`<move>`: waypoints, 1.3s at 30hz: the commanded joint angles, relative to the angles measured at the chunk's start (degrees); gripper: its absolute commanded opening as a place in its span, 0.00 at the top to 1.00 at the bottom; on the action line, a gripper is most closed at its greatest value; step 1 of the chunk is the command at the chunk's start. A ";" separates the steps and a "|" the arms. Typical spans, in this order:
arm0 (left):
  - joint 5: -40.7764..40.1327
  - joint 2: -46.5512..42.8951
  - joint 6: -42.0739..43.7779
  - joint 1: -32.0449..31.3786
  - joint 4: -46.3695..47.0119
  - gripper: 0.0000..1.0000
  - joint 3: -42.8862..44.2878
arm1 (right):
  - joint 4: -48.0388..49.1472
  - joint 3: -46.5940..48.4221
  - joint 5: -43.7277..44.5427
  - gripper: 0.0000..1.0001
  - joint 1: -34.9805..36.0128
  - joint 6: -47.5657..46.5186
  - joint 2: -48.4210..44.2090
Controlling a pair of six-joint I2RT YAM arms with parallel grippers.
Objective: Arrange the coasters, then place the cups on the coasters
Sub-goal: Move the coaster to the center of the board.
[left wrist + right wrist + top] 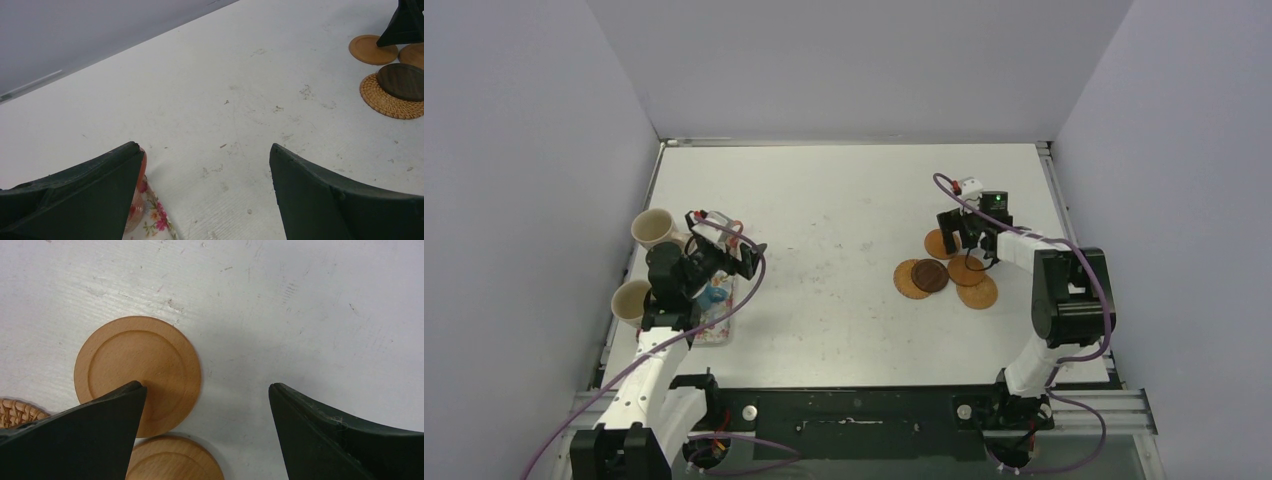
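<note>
The coasters lie bunched at the table's right: a smooth tan coaster [938,243], a second one [967,270], a woven one [910,279] with the dark brown coaster [930,275] on it, and another woven one [977,292]. My right gripper [961,236] hovers open over them; in its wrist view the right gripper [207,390] has its left finger above the smooth coaster [137,370]. Two cream cups [653,228] [631,300] stand at the far left. My left gripper [746,258] [206,152] is open and empty, beside a salmon-pink cup [142,170].
A floral tray [716,326] [155,222] lies under the left arm, with a bluish cup [713,292] on it. White walls close in the table at the left, back and right. The left wrist view shows the coaster cluster [390,97] far right.
</note>
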 commanded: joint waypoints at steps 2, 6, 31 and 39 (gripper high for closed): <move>-0.91 0.31 0.72 -0.23 2.52 0.03 0.71 | 1.10 2.16 2.25 0.00 0.38 -0.19 1.03; -1.09 0.37 0.81 -1.79 2.50 0.03 0.63 | 1.40 2.26 2.97 0.00 0.32 -0.17 1.40; -1.88 0.84 1.09 -2.51 2.17 0.03 0.80 | 5.03 4.92 20.19 0.00 -1.12 3.86 6.74; -2.30 0.79 1.22 -2.60 2.00 0.03 0.89 | 7.31 4.88 21.78 0.00 -4.96 8.05 6.74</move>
